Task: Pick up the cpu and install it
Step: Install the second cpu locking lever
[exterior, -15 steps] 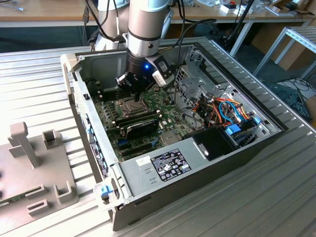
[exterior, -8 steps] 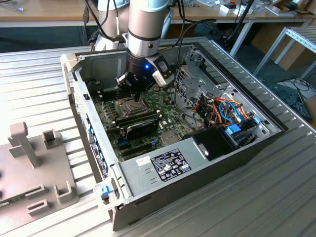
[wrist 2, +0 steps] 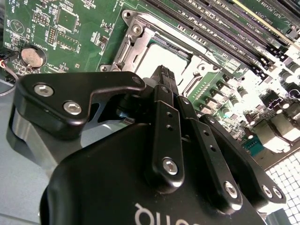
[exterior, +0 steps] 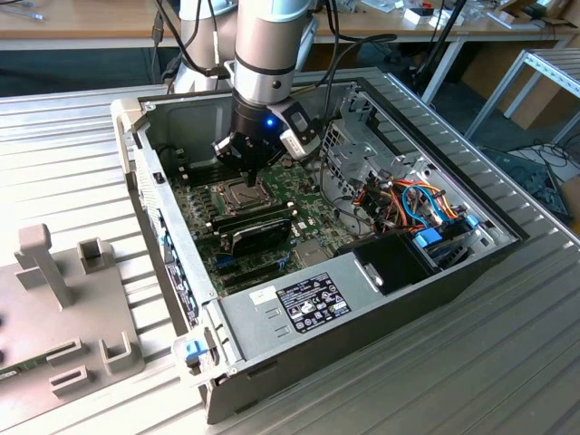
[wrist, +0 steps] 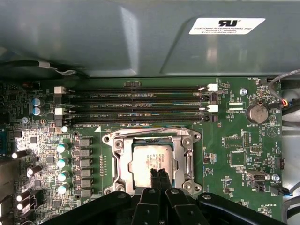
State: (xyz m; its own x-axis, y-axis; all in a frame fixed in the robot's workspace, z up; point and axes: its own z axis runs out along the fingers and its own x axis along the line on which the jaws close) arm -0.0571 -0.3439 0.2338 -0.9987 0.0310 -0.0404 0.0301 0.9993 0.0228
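The cpu (wrist: 149,156) is a silver-grey square lying flat in its socket on the green motherboard, inside the shiny metal retention frame (wrist: 117,154). In the second wrist view the cpu (wrist 2: 157,57) shows pale just beyond the fingertips (wrist 2: 161,75). My gripper (wrist: 158,175) is shut, its two black fingers pressed together with nothing between them, and the tips hang over one edge of the chip. I cannot tell whether they touch it. In the exterior view the gripper (exterior: 245,166) hovers just above the socket (exterior: 236,193) inside the open computer case.
Several memory slots (wrist: 140,103) run beside the socket. A black card (exterior: 260,233) stands upright close to it. Case walls (exterior: 136,172) ring the board; a drive cage with coloured cables (exterior: 408,204) sits at the exterior view's right. A grey fixture (exterior: 54,308) lies outside, at the left.
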